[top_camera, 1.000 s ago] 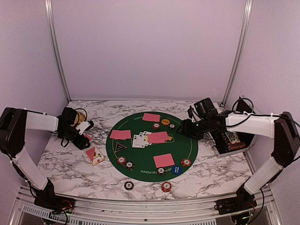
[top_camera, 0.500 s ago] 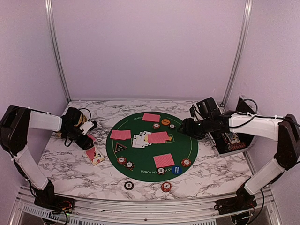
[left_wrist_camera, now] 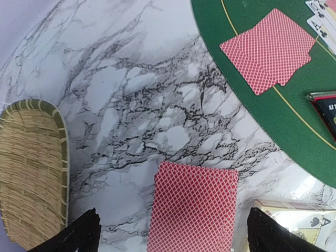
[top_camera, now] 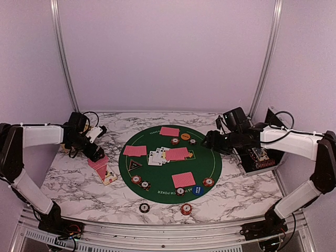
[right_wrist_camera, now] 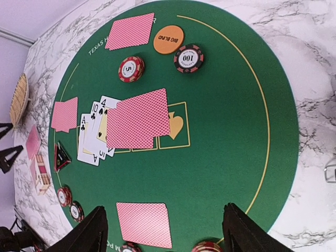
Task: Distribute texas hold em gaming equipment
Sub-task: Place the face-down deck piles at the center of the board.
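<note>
A pink-red-backed deck of cards [left_wrist_camera: 191, 207] lies flat on the marble, and my left gripper [left_wrist_camera: 172, 223] stands open over it, one finger on each side, not touching. From above, the deck [top_camera: 98, 164] rests beside a card box [top_camera: 108, 176]. On the green mat [top_camera: 210, 165] lie face-down card pairs [top_camera: 169, 131] [top_camera: 135, 150] [top_camera: 183, 179], face-up cards [right_wrist_camera: 94, 134] under a face-down pile [right_wrist_camera: 138, 119], red and dark chips [right_wrist_camera: 131, 69] [right_wrist_camera: 188, 57], an orange button [right_wrist_camera: 168, 39], a blue button [top_camera: 197, 190] and a triangular marker [top_camera: 135, 164]. My right gripper [right_wrist_camera: 165, 236] hovers open and empty above the mat's right side.
A tan woven basket [left_wrist_camera: 31, 173] sits at the far left by the wall. A black hinged case [top_camera: 260, 157] stands open at the right edge. Two chips [top_camera: 144, 208] [top_camera: 185, 209] lie on the marble in front of the mat.
My left gripper has opened and let the deck go onto the marble beside the card box. The right gripper's jaws stand a little wider; that arm has hardly moved.
</note>
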You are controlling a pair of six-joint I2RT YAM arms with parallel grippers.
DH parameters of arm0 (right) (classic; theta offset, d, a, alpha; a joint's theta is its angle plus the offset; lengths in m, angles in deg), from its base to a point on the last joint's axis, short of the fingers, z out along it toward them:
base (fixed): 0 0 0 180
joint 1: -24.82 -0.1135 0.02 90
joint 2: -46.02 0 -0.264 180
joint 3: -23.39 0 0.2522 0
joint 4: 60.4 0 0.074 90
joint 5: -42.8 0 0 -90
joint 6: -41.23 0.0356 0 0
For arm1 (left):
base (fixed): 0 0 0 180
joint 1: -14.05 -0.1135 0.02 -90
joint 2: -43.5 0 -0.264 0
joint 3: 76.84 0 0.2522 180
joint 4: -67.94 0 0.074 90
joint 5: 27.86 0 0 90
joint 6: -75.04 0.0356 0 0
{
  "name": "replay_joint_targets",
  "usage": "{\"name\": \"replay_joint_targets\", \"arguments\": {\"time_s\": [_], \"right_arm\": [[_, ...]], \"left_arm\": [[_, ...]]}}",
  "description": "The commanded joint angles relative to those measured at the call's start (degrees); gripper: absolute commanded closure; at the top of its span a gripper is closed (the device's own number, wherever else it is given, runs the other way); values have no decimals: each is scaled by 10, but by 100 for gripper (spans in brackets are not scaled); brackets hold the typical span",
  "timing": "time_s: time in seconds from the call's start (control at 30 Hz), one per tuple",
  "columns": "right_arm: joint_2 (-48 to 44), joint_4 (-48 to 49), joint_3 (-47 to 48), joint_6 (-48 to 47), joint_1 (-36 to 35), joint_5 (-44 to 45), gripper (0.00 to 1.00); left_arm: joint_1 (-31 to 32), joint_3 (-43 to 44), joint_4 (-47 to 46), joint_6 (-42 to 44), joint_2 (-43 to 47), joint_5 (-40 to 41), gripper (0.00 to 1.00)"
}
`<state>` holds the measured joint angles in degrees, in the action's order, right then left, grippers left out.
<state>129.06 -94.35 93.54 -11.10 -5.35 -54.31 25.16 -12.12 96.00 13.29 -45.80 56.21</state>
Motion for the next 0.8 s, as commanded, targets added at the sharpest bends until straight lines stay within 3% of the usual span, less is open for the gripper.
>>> {"name": "replay_joint_targets", "arguments": {"time_s": [0.0,0.17,0.37,0.53,0.77], "right_arm": [[-29,-30,29,-12,10,37,22],[-56,-53,31,-30,19,94,2],[-104,-48,-2,-64,42,186,1],[-135,-15,-46,-67,68,336,1],[-194,274,-248,-171,71,525,1]], "left_arm": [[0,48,55,-5,53,-3,1],[-8,80,81,-17,89,1,1],[-65,70,67,-45,125,-30,1],[-107,-17,-50,-95,151,-59,1],[-129,-200,-300,-149,200,-65,1]]}}
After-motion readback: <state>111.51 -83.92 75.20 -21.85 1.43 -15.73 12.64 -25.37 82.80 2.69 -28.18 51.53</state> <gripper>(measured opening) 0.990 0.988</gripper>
